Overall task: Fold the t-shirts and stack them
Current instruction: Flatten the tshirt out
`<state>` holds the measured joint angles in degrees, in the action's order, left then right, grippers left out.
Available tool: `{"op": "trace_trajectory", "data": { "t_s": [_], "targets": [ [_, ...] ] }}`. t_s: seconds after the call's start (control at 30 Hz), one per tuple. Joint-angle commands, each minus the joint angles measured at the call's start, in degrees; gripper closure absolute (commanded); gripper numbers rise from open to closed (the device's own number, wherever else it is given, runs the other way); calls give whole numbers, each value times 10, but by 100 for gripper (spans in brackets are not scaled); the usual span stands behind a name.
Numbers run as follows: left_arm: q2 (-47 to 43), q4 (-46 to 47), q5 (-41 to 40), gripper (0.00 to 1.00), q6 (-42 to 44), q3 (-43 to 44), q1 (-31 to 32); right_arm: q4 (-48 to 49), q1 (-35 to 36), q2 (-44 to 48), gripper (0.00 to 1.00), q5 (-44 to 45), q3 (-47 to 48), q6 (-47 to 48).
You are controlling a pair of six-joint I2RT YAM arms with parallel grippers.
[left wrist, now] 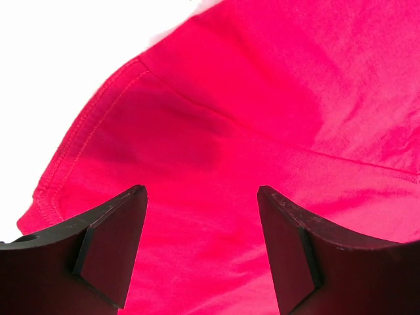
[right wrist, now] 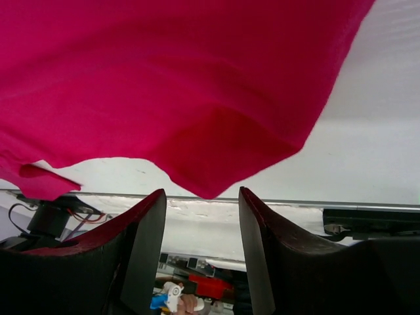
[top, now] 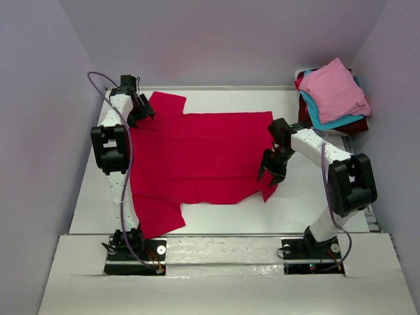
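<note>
Red t-shirt (top: pixel 203 157) lies spread across the table (top: pixel 295 210), sleeves toward the left edge. Folded stack (top: pixel 333 95) (pink on top) sits at the far right corner. Left gripper (left wrist: pixel 202 197) hovers over the far-left sleeve, jaws apart. Right gripper (right wrist: pixel 201 197) faces the near-right hem corner, jaws apart, nothing clamped. Recommendation: pinch both cloth layers fully before lifting, then fold evenly.

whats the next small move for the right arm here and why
Probably ease the right end effector forward onto the red t-shirt and close it. Its fingers stand open, and a corner of the shirt's edge points right at the gap between them, not yet pinched. The left end effector is also open above the shirt, so neither arm holds cloth.
</note>
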<state>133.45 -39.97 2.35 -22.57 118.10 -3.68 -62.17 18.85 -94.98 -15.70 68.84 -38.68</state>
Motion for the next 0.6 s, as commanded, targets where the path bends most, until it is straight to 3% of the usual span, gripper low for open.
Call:
{"op": "trace_trajectory", "data": {
  "t_s": [0.0,0.23,0.57],
  "targets": [
    [-2,-12,-2,20,9,27,-4,37,4,-30,47,-46,-5,14],
    [2,-9,-1,20,8,27,-4,60,4,-22,47,-47,-56,22],
    [5,-7,3,20,7,28,-9,151,4,-80,48,-71,-110,18]
  ]
}}
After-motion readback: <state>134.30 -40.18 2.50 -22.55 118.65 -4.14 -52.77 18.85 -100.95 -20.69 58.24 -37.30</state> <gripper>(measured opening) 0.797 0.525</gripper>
